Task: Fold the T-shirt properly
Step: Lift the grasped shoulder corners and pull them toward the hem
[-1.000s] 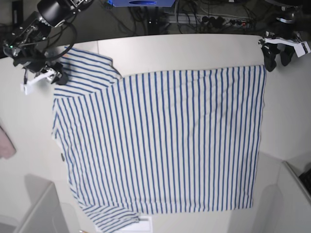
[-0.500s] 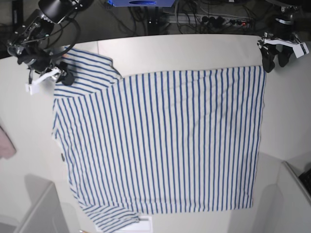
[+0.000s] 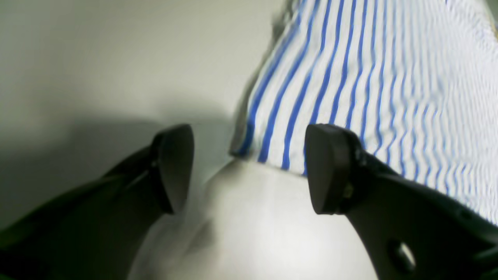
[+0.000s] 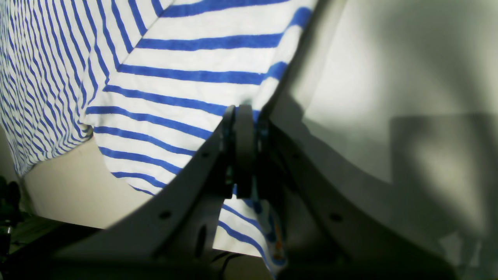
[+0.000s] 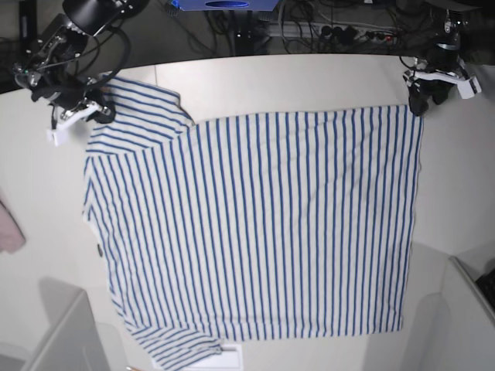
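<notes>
The T-shirt (image 5: 255, 224), white with thin blue stripes, lies spread flat on the pale table (image 5: 309, 77). My right gripper (image 5: 99, 114) is at the top left sleeve, and in the right wrist view it (image 4: 243, 151) is shut on the sleeve's edge (image 4: 186, 58). A small orange mark (image 4: 277, 235) shows just below the jaws. My left gripper (image 5: 421, 99) hovers at the shirt's top right corner. In the left wrist view it (image 3: 251, 169) is open, with the striped corner (image 3: 256, 147) lying between its fingers (image 3: 327, 167) and untouched.
A pink cloth (image 5: 8, 228) lies at the table's left edge. Grey boxes stand at the lower left (image 5: 62, 340) and lower right (image 5: 472, 309). Cables (image 5: 332, 31) run behind the table. A white label (image 5: 230, 357) peeks out under the shirt's bottom edge.
My right gripper moved right onto the sleeve edge and shut on it. My left gripper came down and a little left toward the shirt's corner, still open.
</notes>
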Robot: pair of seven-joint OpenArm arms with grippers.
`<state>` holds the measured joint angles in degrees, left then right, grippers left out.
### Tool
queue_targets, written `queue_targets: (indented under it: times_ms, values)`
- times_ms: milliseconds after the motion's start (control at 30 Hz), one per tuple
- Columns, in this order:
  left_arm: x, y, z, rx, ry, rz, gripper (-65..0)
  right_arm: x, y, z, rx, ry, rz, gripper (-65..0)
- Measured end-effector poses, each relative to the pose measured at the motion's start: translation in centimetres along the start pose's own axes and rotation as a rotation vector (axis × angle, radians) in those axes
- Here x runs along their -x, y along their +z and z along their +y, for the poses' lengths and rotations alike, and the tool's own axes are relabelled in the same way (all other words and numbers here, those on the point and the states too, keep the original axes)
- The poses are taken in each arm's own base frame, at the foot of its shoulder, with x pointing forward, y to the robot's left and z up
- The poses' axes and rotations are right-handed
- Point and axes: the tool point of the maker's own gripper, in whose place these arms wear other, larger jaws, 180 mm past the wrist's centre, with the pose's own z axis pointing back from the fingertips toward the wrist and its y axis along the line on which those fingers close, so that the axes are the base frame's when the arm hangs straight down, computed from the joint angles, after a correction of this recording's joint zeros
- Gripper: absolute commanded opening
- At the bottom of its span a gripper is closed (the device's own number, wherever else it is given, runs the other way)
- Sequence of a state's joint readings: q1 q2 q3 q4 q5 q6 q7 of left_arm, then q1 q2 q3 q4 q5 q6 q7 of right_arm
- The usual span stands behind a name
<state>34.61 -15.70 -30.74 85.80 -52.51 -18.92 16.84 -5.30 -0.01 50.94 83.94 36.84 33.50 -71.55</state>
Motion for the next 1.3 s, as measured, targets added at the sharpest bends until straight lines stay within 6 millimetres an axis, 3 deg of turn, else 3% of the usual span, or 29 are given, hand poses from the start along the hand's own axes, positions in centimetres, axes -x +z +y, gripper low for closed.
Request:
queue_targets:
  times_ms: [133, 467, 967, 1033, 1200, 1300]
  values:
    - [-0.6, -0.7, 0.6, -0.018, 0.103, 0.01, -21.6, 0.0, 0.0, 0.0, -0.001, 0.0, 0.0, -65.0]
    - [0.7, -2.1, -2.0, 0.045, 0.174, 0.046, -21.7, 0.0, 0.0, 0.0, -0.001, 0.0, -0.001, -65.0]
    - [-0.3, -3.8, -3.3, 0.079, 0.215, 0.017, -22.2, 0.0, 0.0, 0.0, -0.001, 0.0, -0.002, -65.0]
    - [-0.1, -4.0, -3.6, 0.081, 0.222, 0.018, -28.8, 0.0, 0.0, 0.0, -0.001, -0.001, 0.0, -65.0]
    - [0.7, -3.8, -2.9, 0.053, 0.222, 0.048, -62.4, 0.0, 0.0, 0.0, -0.001, 0.0, -0.002, -65.0]
    - [0.9, -3.8, -2.9, 0.05, 0.22, 0.057, -65.0, 0.0, 0.0, 0.0, -0.001, -0.001, -0.001, -65.0]
